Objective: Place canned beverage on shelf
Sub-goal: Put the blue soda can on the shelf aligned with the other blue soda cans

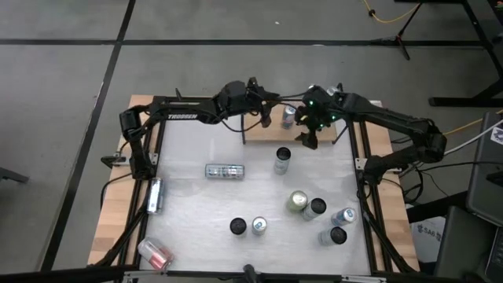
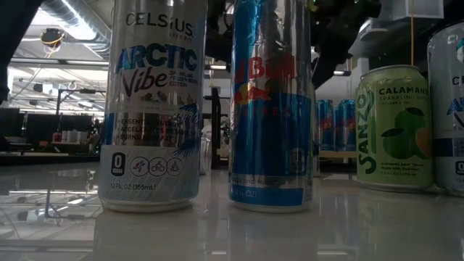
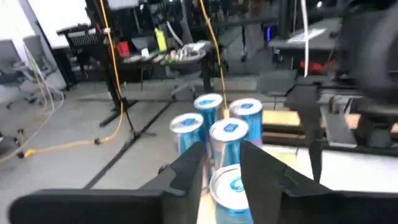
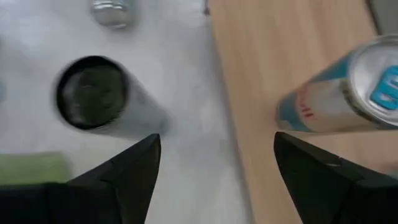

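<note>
The shelf stands at the table's far edge. A blue and silver can stands upright on its board. In the left wrist view this can shows through the gap of my left gripper, with several like cans lined up beyond it. My left gripper points level along the shelf, just left of the can. Its fingers stand a narrow gap apart and hold nothing. My right gripper hangs open over the shelf's front edge, slanting down, and is empty.
A black-topped can stands just in front of the shelf. Cans lie on their sides at centre left, at the left edge and at the near left corner. Upright cans stand near the front and at the near right.
</note>
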Controlling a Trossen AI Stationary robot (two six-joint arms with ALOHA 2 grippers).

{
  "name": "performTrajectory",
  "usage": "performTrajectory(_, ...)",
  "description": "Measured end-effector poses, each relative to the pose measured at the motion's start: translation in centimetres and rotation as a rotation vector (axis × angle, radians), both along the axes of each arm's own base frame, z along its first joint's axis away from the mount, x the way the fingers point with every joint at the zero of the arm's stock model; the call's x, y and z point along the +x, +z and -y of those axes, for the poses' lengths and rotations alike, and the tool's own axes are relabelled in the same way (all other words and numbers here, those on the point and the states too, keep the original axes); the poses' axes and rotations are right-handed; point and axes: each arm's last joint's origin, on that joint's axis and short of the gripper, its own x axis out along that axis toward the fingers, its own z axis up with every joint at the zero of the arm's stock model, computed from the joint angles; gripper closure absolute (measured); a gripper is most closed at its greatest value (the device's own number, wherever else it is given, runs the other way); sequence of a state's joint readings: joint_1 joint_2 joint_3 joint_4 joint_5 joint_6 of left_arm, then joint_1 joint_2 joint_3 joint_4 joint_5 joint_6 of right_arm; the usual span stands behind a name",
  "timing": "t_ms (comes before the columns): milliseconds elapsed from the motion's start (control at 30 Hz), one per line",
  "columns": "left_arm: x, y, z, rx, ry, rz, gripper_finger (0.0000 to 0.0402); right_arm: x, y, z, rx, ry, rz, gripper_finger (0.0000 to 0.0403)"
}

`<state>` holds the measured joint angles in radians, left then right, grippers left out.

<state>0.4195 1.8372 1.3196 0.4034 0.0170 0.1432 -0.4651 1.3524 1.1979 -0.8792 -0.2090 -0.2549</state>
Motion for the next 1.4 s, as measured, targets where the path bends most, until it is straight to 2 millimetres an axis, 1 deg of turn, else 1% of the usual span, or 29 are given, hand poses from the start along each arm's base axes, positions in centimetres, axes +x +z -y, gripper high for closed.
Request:
performTrajectory(167,1.4,-0.1,-1.7,-0.026,0.019,-0.064,0.0352,0.2,-0.4,0.2,-0.016,-0.025,0.021,0.0100)
performTrajectory(333,3.3,-1.6,-3.0,-0.064,0.029,-0.139,0.0376,0.4,-1.1,0.3,-0.028,-0.025,0.044,0.0100)
performTrajectory(433,3.9,-2.3,-3.5,-0.070,0.033,-0.150,0.0384,0.4,-1.7,0.3,-0.037,-0.027,0.042,0.0100)
performTrajectory(567,4.0,-3.1,-3.8,-0.078,0.044,-0.170,0.0392,0.4,-2.5,0.4,-0.061,-0.044,0.028,0.0100)
performTrajectory(700,3.9,-3.2,-3.8,-0.097,0.048,-0.188,0.0396,0.5,-2.8,0.5,-0.079,-0.047,0.049,0.0100)
performTrajectory(900,4.0,-3.5,-3.4,-0.111,0.020,-0.208,0.0396,0.7,-2.7,0.6,-0.104,-0.055,0.069,0.0100)
performTrajectory(1100,4.1,-3.9,-2.7,-0.130,-0.004,-0.258,0.0396,0.7,-2.7,0.7,-0.132,-0.076,0.055,0.0100)
performTrajectory(1400,4.1,-4.2,-2.6,-0.142,-0.007,-0.288,0.0396,0.6,-2.8,0.9,-0.173,-0.111,0.025,0.0100)
